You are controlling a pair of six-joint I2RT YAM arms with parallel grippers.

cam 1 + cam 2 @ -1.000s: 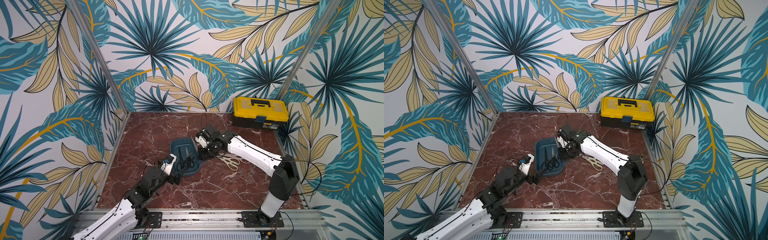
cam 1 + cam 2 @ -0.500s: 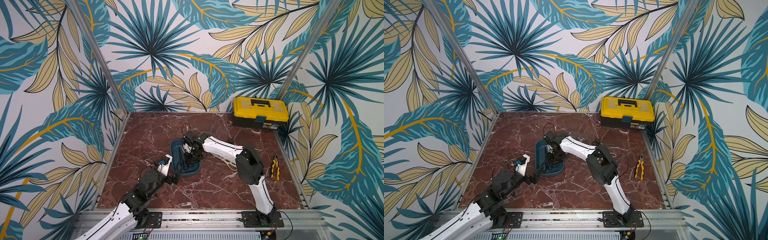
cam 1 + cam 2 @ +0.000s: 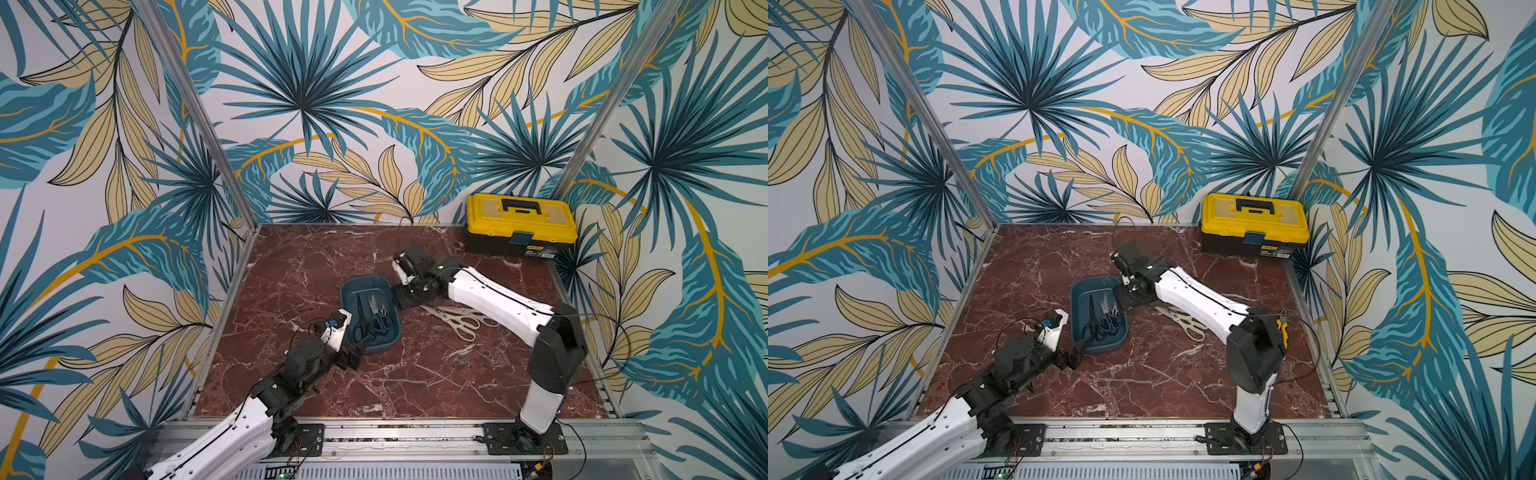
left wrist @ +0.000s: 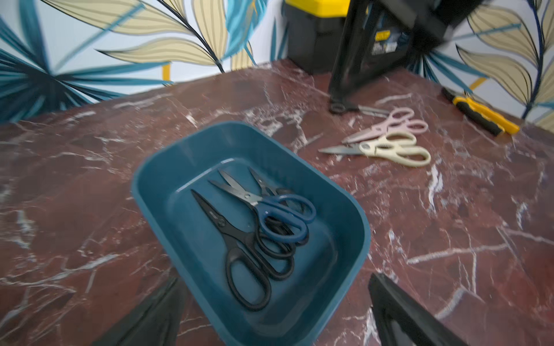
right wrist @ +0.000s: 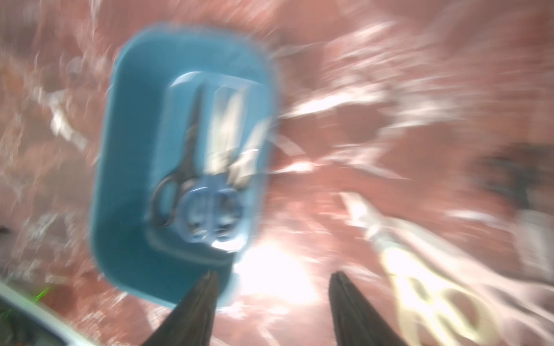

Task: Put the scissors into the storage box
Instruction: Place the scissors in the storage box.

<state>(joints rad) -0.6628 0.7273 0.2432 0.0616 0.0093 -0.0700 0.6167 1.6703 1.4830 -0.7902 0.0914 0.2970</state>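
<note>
The teal storage box (image 3: 365, 279) (image 3: 1096, 282) sits mid-table in both top views. In the left wrist view the box (image 4: 162, 191) holds several scissors: a long black pair (image 4: 233, 239) and a blue-handled pair (image 4: 281, 215) on top. A cream pair (image 4: 389, 149) (image 3: 457, 322), a pinkish pair (image 4: 386, 125) and a small black-handled pair (image 4: 353, 109) lie on the table right of it. My right gripper (image 3: 405, 298) (image 5: 274, 275) hangs open and empty just right of the box, above the small pair. My left gripper (image 3: 359, 347) (image 4: 275, 277) is open at the box's near end.
A yellow-and-black toolbox (image 3: 521, 222) stands in the far right corner. Yellow-and-black pliers (image 4: 479, 112) (image 3: 1283, 328) lie near the right wall, mostly behind my right arm's elbow in a top view. The right wrist view is blurred by motion.
My right gripper swung over the box, then came back to its right side with its jaws spread apart. The left arm drew back a little and returned to the box's near end.
</note>
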